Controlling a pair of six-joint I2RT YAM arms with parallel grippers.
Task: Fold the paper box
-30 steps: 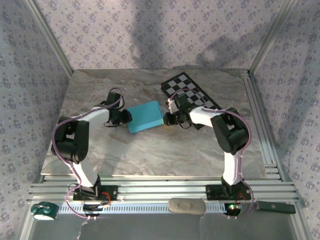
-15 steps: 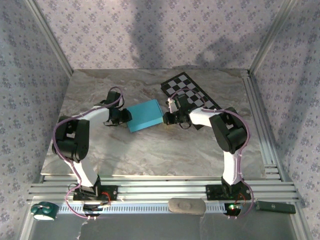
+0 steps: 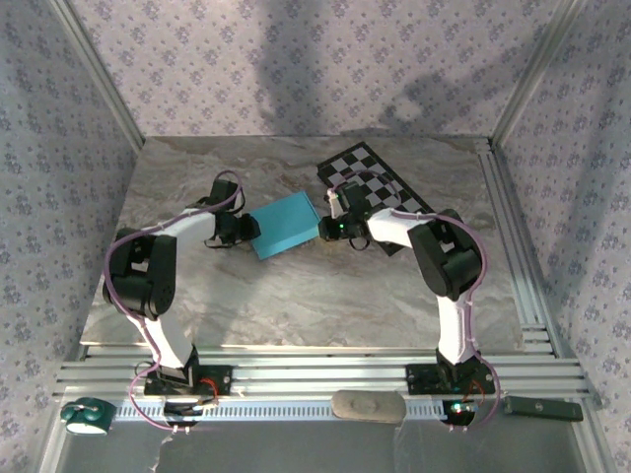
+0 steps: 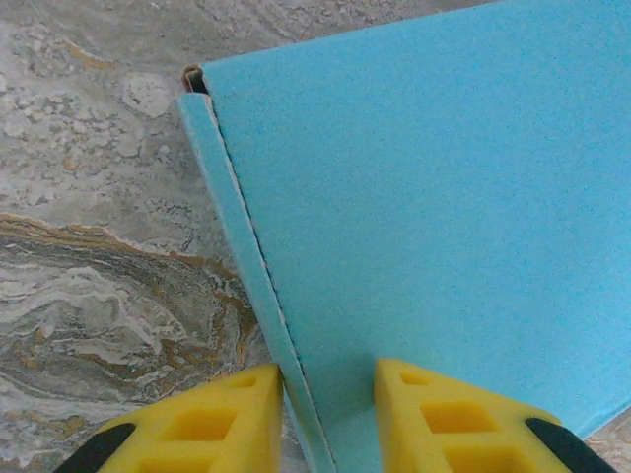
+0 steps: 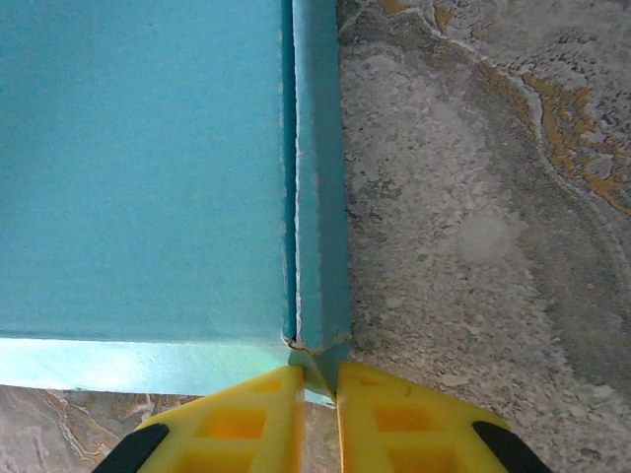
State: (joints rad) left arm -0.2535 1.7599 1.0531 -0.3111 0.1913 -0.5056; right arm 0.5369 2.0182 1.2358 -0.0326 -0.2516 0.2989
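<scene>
The left gripper (image 4: 327, 419) is sitting at the bottom of its wrist view with its yellow fingers (image 4: 202, 424) only narrowly parted. It is clasping a short edge of the paper box (image 4: 424, 197), one finger pressing against the thin side wall and the other lying on the broad turquoise top face.

The right gripper (image 5: 319, 414) is almost closed at the bottom centre of its own view. It is nipping the lower right corner of the box, where the side wall is showing a small tear at the fold.

In the overhead view the box is lying flat and slightly tilted in the middle of the frame, with a gripper meeting it at each end.

The left arm (image 3: 148, 276) is rising from its base at the lower left. It is bending at a dark elbow and reaching right and upward to the box's left end. The right arm (image 3: 449, 261) is climbing from the lower right, folding at its elbow and stretching left to the box's right end.

Both are working over a grey-and-tan marbled table (image 3: 296, 296). A black-and-white checkerboard (image 3: 380, 177) is lying just up and right of the box, partly under the right arm. Aluminium rails (image 3: 325, 374) are running along the bottom edge. Walls (image 3: 296, 59) papered with a small floral pattern are closing in the scene on three sides.
</scene>
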